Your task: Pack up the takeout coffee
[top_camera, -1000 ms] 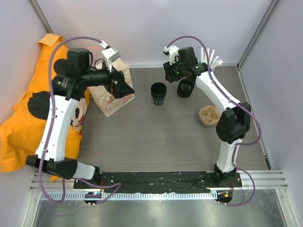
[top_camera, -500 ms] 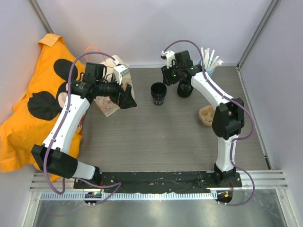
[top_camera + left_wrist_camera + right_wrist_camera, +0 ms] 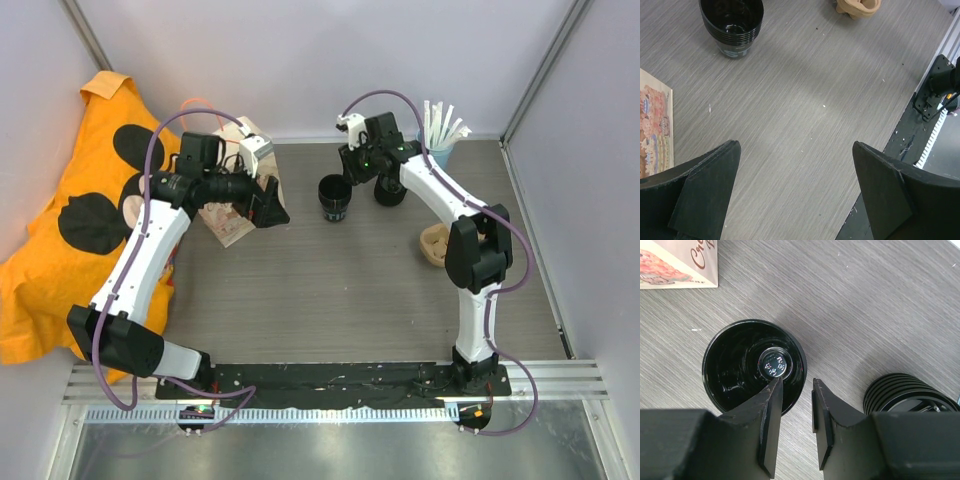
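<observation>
Grey table, stacked black cups, cup of straws

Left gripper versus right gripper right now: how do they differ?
The left gripper has its fingers spread wide; the right gripper has them close together, a narrow gap between. The left gripper hangs over the table beside the paper bag; the right gripper sits at a black cup, one finger over its inside, one outside its rim. Both have black fingers.

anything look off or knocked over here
The second cup stack beside the upright black cups stands upright too, rims showing edge-on. The paper bag looks to be lying flat. Nothing spilled.
</observation>
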